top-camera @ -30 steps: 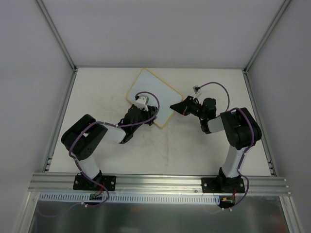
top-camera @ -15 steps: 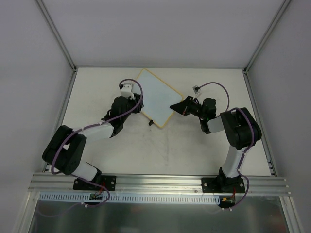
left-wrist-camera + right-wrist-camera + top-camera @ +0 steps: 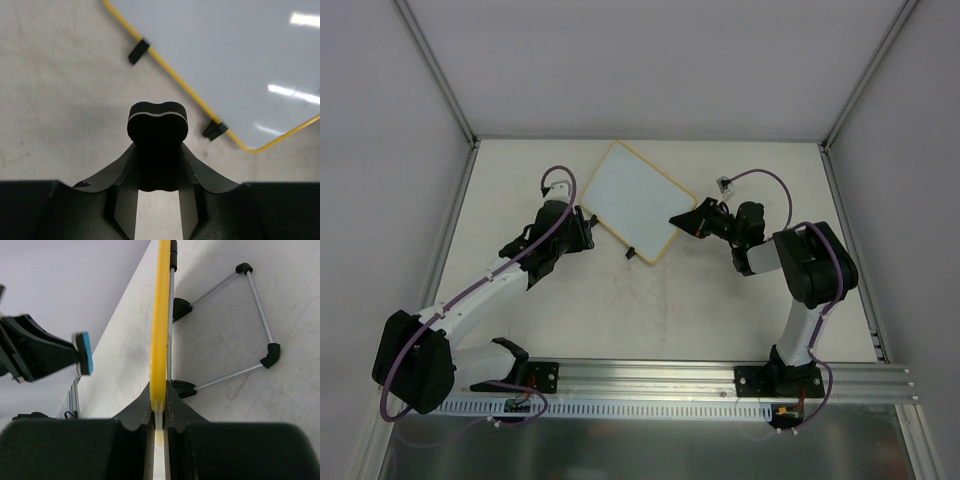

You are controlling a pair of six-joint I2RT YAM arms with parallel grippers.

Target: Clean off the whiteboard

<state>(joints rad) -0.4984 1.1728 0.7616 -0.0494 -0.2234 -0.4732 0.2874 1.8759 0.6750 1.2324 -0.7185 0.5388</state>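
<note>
The whiteboard point(image 3: 636, 198) lies turned like a diamond at the back middle of the table, white with a yellow rim and two black clips point(image 3: 631, 252) on its near-left edge. My right gripper point(image 3: 686, 219) is shut on the board's right edge. In the right wrist view the rim point(image 3: 161, 315) runs edge-on between my right gripper point(image 3: 160, 402). My left gripper point(image 3: 584, 226) sits just left of the board, off its surface, shut on a small black eraser point(image 3: 157, 125). The board point(image 3: 240, 60) fills the upper right of the left wrist view.
A wire stand point(image 3: 250, 320) with black feet lies under the board's back side. The small white camera with a purple cable right of the board is part of my right arm. Grey walls point(image 3: 380, 150) close the table at left, back and right.
My left arm has swung off the board to the left and stretched out, uncovering the board's surface. The right arm and the board have not moved.
</note>
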